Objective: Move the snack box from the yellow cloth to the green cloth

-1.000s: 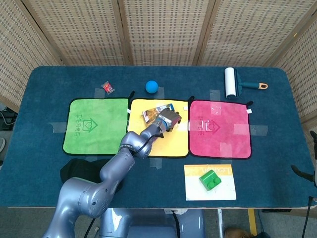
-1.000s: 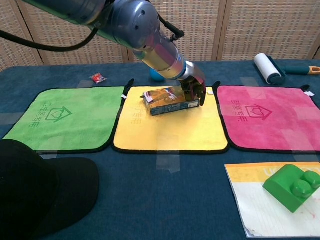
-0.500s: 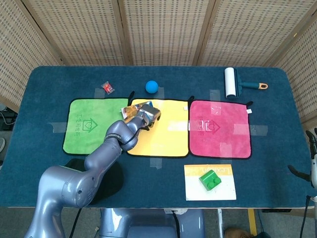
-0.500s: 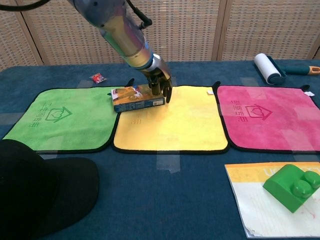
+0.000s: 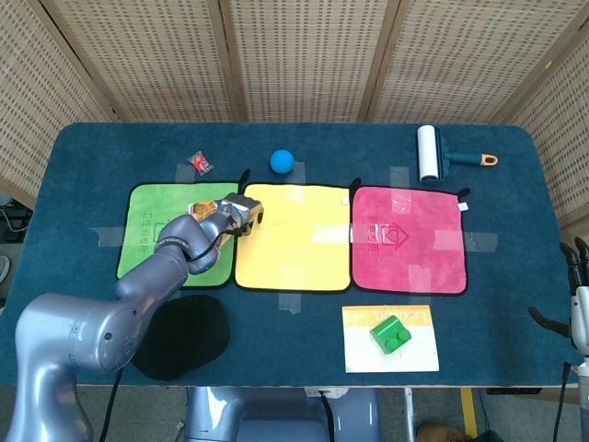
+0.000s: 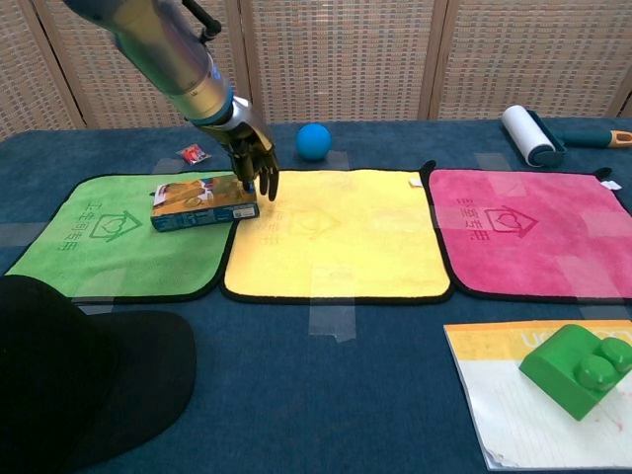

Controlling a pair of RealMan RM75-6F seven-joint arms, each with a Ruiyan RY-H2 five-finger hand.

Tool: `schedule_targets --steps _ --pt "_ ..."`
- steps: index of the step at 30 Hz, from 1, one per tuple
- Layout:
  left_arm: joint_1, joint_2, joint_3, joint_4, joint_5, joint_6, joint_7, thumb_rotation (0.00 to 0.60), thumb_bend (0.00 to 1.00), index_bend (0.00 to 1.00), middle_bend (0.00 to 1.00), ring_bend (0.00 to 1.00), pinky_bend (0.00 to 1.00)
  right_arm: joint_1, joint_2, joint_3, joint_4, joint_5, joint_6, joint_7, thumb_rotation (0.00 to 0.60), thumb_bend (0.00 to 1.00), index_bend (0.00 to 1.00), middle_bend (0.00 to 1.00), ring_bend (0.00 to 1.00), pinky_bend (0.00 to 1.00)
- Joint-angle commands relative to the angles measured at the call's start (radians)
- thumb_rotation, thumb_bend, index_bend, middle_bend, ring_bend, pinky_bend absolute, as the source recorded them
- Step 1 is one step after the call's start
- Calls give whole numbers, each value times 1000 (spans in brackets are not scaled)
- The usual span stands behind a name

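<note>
The snack box (image 6: 202,200) is a flat orange and blue carton over the right part of the green cloth (image 6: 89,237), its right end at the seam with the yellow cloth (image 6: 336,232). My left hand (image 6: 252,158) grips that right end with fingers pointing down. Whether the box rests on the cloth or hangs just above it I cannot tell. From the head view, the box (image 5: 207,211) shows left of the hand (image 5: 241,214), over the green cloth (image 5: 166,244). My right hand (image 5: 576,308) shows only at the right edge, empty, fingers apart.
A pink cloth (image 6: 523,232) lies right of the yellow one. Behind the cloths are a blue ball (image 6: 314,141), a red candy (image 6: 193,153) and a lint roller (image 6: 523,133). A green block (image 6: 578,367) sits on a booklet at front right, a black cap (image 6: 79,375) at front left.
My left hand has carried the snack box leftward, from the middle of the yellow cloth over the seam onto the green cloth. The blue ball behind is now uncovered in the chest view.
</note>
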Motion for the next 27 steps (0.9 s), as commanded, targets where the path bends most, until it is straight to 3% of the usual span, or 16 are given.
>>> schedule_targets --steps 1,18,23,24,26,27 --pt "11 31 29 -43 5 21 -28 600 1000 264 173 193 76 0 1 -2 -3 -5 2 -1 600 9 0 0 0 0" --pt "59 206 151 -252 -30 134 -50 600 1000 263 173 193 76 -6 9 -22 -44 -57 36 -17 600 10 0 0 0 0" --pt "69 246 155 -303 -49 170 -40 600 1000 242 146 185 74 -9 12 -25 -53 -66 45 -20 600 9 0 0 0 0" --pt "77 263 149 -320 -52 203 -33 600 1000 203 99 152 70 -10 12 -25 -56 -68 47 -20 600 9 0 0 0 0" --pt "153 356 83 -426 -54 491 -16 600 978 91 22 57 36 -13 14 -28 -61 -76 54 -19 600 10 0 0 0 0" --pt "188 395 62 -483 -47 603 0 600 867 37 1 14 15 -13 15 -29 -62 -78 56 -18 600 10 0 0 0 0"
